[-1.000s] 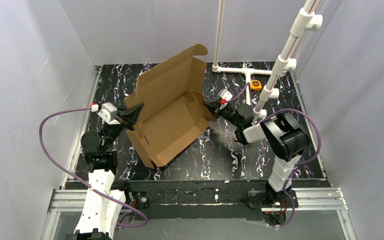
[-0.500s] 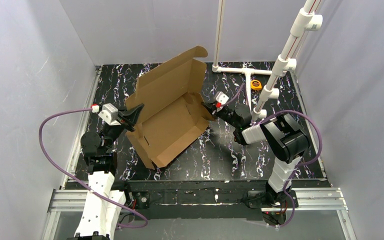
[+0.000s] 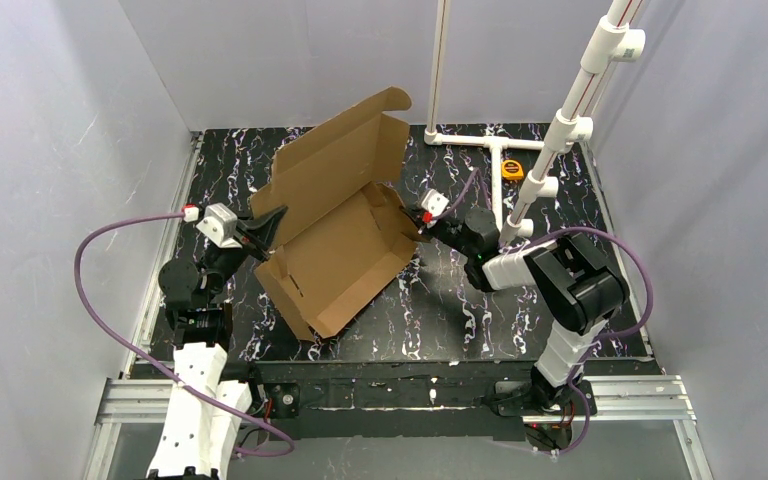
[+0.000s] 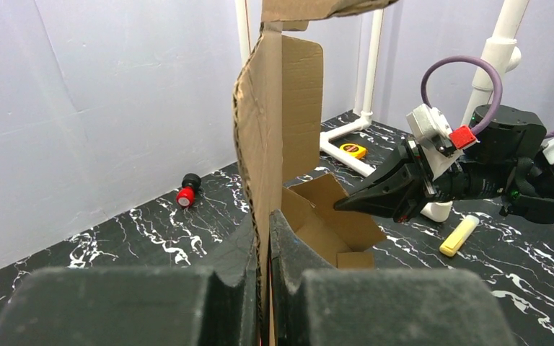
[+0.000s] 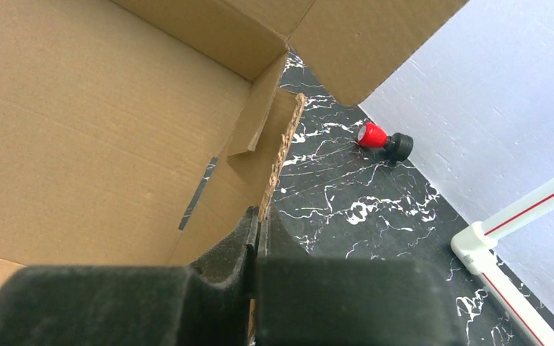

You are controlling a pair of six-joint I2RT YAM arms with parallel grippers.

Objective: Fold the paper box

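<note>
The paper box [image 3: 345,235] is a brown cardboard mailer lying half opened in the middle of the table, its lid [image 3: 335,150] standing up at the back. My left gripper [image 3: 278,215] is shut on the left side of the box's raised lid, whose corrugated edge [image 4: 249,130] rises between the jaws of the left gripper [image 4: 265,216]. My right gripper [image 3: 407,215] is shut on the right side flap; in the right wrist view that flap's edge [image 5: 281,155] runs into the right gripper [image 5: 260,213]. The box's inner floor [image 5: 79,130] fills much of the left half of that view.
A white pipe frame [image 3: 560,130] stands at the back right, with an orange tape measure [image 3: 512,169] at its foot. A yellow marker [image 4: 459,235] lies right of the box. A red-capped black object [image 4: 185,194] lies by the back wall.
My right gripper has moved left and toward the near edge with the side flap, and the box has shifted slightly left. The left gripper has barely moved.
</note>
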